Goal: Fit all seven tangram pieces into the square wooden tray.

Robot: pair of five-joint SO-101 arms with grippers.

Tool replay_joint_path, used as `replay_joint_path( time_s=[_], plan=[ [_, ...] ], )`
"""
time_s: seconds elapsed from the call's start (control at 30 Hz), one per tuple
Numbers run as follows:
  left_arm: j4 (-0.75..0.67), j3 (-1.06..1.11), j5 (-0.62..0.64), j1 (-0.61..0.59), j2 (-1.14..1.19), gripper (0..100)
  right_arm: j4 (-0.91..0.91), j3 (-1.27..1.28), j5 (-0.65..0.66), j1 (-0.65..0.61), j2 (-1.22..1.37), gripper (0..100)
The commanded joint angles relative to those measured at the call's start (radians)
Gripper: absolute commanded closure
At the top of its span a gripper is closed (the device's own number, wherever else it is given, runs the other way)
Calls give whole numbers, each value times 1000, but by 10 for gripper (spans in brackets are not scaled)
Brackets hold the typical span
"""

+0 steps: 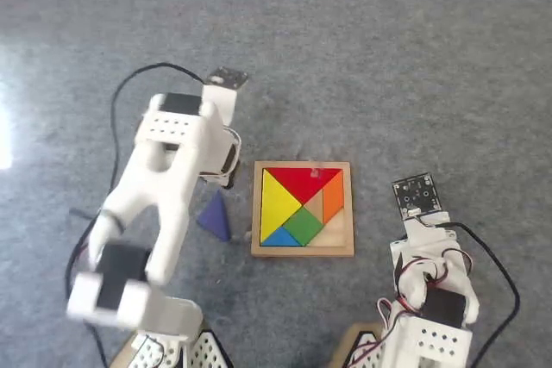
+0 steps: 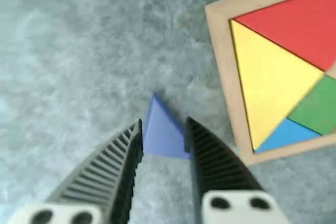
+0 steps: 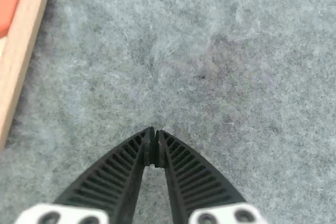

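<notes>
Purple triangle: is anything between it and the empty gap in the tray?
No loose thing lies between the purple triangle and the tray. The bare gap is on the tray's far side, beyond the yellow piece and the blue piece.

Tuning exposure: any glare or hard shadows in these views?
High view: glare patch on the grey mat at its left edge, soft shadow under the left arm. Left wrist view: even light on the blue triangle between the jaws of the left gripper, no glare. Right wrist view: even, no glare.
</notes>
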Motion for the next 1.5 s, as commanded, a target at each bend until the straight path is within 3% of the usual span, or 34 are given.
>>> replay_joint_path(
  time_s=[0.0, 0.2, 0.4, 0.63, 0.93, 1.47],
  plan=[
    [-17, 125, 38, -8, -275, 840, 2, 18, 0, -10, -12, 982],
    [-224, 417, 6, -61, -499, 833, 2, 18, 0, -10, -12, 982],
    [-256, 545, 14, -44, -459, 834, 2, 18, 0, -10, -12, 982],
    [-226, 449, 49, -112, -150, 834, 2, 18, 0, -10, -12, 982],
    [-226, 285, 23, -106, 183, 833, 2, 18, 0, -10, -12, 982],
    [-157, 274, -52, -77, 215, 840, 2, 18, 0, -10, -12, 982]
  ],
)
